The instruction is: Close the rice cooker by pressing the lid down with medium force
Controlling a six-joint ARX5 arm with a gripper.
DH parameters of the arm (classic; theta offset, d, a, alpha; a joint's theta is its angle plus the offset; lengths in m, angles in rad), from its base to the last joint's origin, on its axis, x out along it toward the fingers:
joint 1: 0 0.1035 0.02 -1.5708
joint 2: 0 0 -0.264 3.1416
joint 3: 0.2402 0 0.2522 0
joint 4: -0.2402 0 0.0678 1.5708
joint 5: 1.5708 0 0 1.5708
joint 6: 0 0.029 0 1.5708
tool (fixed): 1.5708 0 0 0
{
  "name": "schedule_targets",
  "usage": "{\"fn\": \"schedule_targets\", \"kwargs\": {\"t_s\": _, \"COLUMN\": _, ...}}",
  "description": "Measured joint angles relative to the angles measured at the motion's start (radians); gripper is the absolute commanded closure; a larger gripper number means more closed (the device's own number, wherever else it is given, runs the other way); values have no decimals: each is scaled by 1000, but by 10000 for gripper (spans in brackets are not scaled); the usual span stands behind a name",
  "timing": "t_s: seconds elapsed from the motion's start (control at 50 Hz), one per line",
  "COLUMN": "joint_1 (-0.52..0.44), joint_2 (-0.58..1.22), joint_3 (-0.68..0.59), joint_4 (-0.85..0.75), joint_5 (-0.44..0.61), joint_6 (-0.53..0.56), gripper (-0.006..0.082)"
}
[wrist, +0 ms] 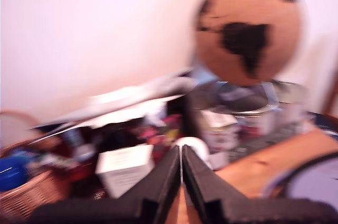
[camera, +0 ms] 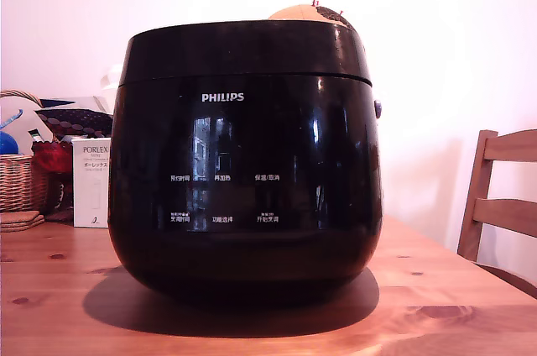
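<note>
Glossy black fills the exterior view: the rice cooker (camera: 245, 163) sits in the middle of a wooden table (camera: 67, 306), its white PHILIPS lettering and rows of small button labels facing the camera. The lid (camera: 243, 49) lies flat on the body, with only a thin seam between the two. From here neither the arm nor the gripper can be seen. Behind the cooker, toward the exterior view's left, stand a wicker basket (camera: 18, 181) and a white box (camera: 91, 181) marked PORLEX; a wooden chair (camera: 503, 201) stands at the table's edge on the exterior view's right, and the top of a cork-coloured globe (camera: 312, 13) peeks over the lid. The wrist view is blurred, yet it shows what the cooker hides — the gripper (wrist: 181, 168), its two black fingers pressed together at the tips and holding nothing. Beyond them the globe (wrist: 248, 26) appears whole, brown with dark patches, above a heap of papers and clutter. The basket (wrist: 26, 195) and the white box (wrist: 124, 168) show there too — and a dark rounded edge at one corner may be the cooker, though the blur leaves that uncertain.
</note>
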Motion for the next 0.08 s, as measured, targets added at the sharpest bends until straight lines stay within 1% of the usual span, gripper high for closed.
{"fn": "schedule_targets", "kwargs": {"t_s": 0.08, "joint_1": 0, "joint_2": 0, "joint_3": 0, "joint_4": 0, "joint_5": 0, "joint_6": 0, "gripper": 791}}
